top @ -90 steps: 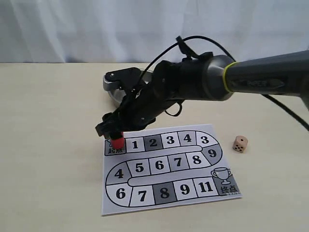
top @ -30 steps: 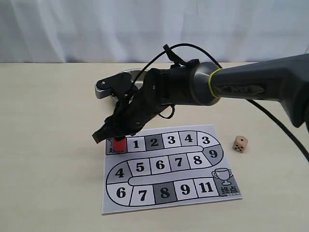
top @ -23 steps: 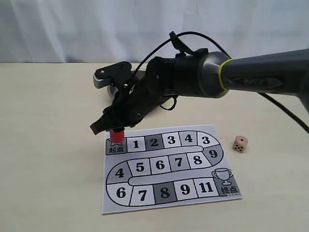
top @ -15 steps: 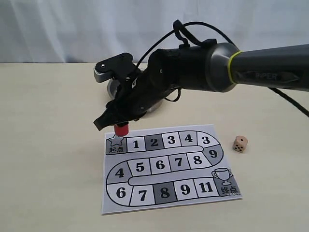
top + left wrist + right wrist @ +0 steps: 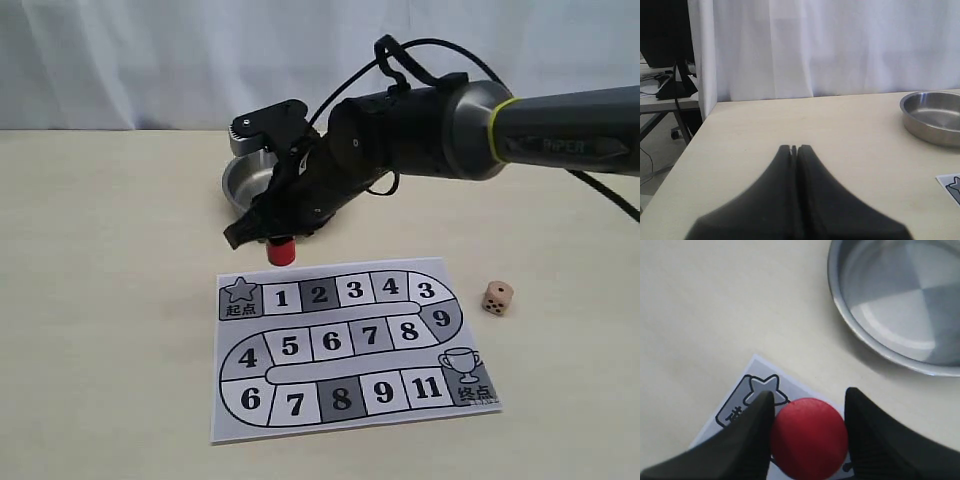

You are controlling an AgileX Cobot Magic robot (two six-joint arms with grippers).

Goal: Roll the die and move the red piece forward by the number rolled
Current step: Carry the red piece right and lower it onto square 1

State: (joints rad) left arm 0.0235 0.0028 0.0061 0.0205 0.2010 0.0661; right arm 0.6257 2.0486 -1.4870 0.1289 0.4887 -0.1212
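Gripping the red piece point(image 5: 281, 250) between its two black fingers point(image 5: 752, 437), the right gripper point(image 5: 276, 240) is holding it upright, with one finger pressing on each side. You are looking at a piece that is hanging just above the far edge of the game board point(image 5: 350, 345), beside the star square point(image 5: 240, 292) at the board's far left corner. In the right wrist view its round top is covering part of the board next to that star.

The board, a printed sheet of numbered squares, is lying flat in the middle of the worktop point(image 5: 100, 300), closer to the near edge than to the far one. The die point(image 5: 497, 297) is sitting on the bare worktop just off the board's right side, toward the right edge, well apart from the piece. You cannot count the pips on its top face at this size.

A metal bowl point(image 5: 243, 185) is standing behind the board toward the far edge. The right arm point(image 5: 420, 140) is reaching in from the right edge and passing over the bowl's rim.

The left gripper point(image 5: 794, 149) is hanging near the left edge of the worktop with its fingers pressed together and nothing between them.
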